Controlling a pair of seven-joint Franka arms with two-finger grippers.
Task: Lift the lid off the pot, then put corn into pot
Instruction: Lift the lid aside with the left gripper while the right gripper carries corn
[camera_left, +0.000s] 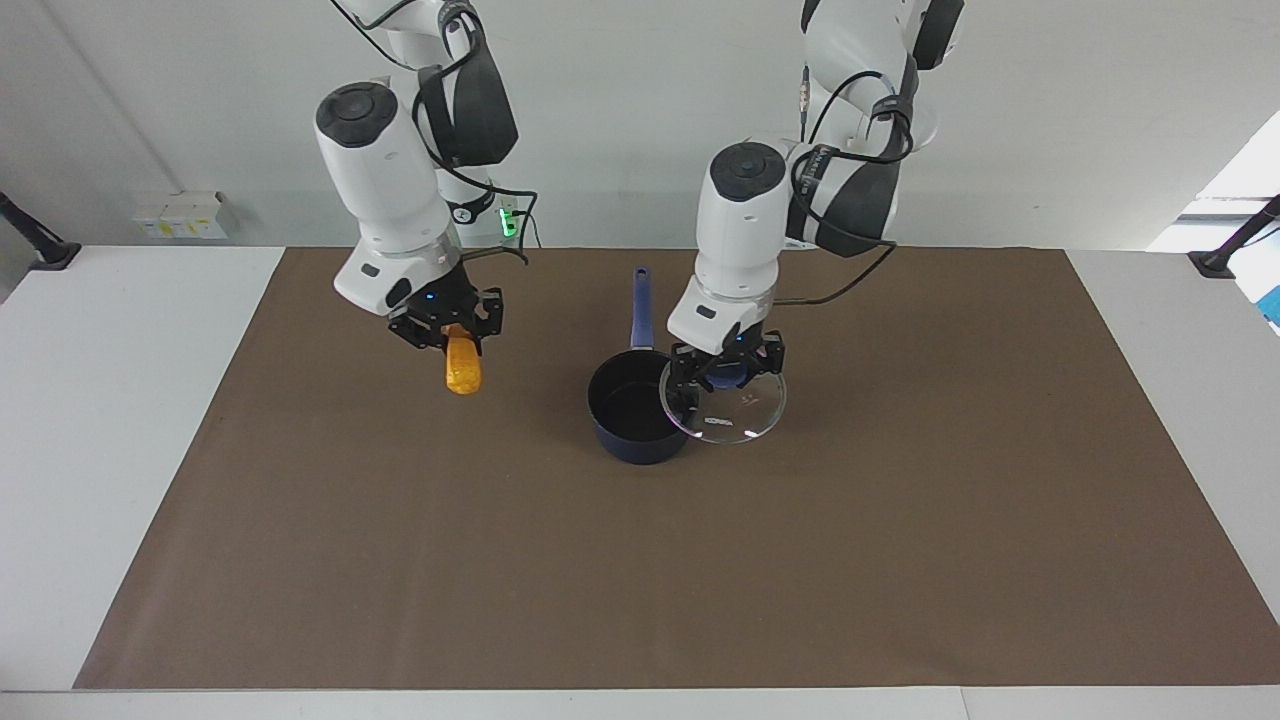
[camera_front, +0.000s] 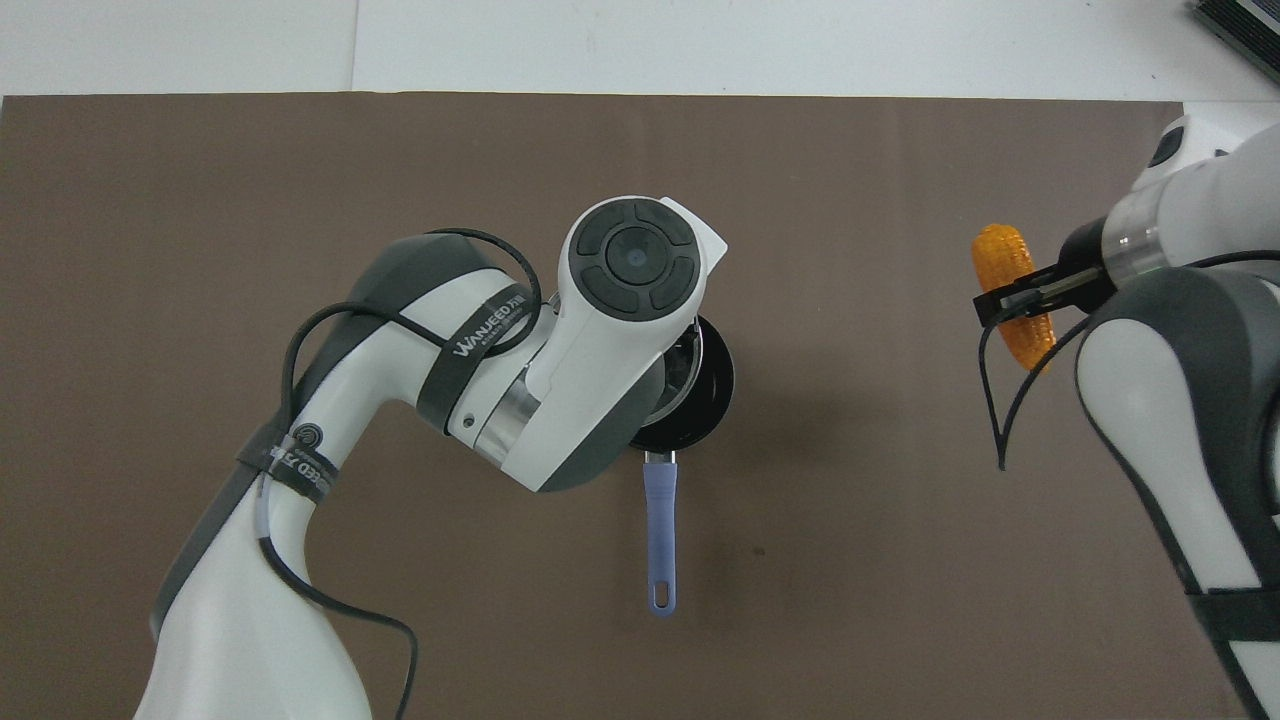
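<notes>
The pot (camera_left: 632, 410) stands open in the middle of the brown mat, its long blue handle (camera_left: 641, 308) pointing toward the robots; it also shows in the overhead view (camera_front: 705, 385). My left gripper (camera_left: 727, 372) is shut on the blue knob of the glass lid (camera_left: 735, 413) and holds it in the air, overlapping the pot's rim on the left arm's side. In the overhead view the left arm hides most of the lid. My right gripper (camera_left: 455, 330) is shut on the corn (camera_left: 462, 367), held level in the air toward the right arm's end of the mat; the corn also shows in the overhead view (camera_front: 1010, 290).
A brown mat (camera_left: 640, 600) covers most of the white table. A small white box (camera_left: 180, 215) sits at the table's robot-side edge toward the right arm's end. Black clamp arms (camera_left: 35, 240) stand at both ends of the table.
</notes>
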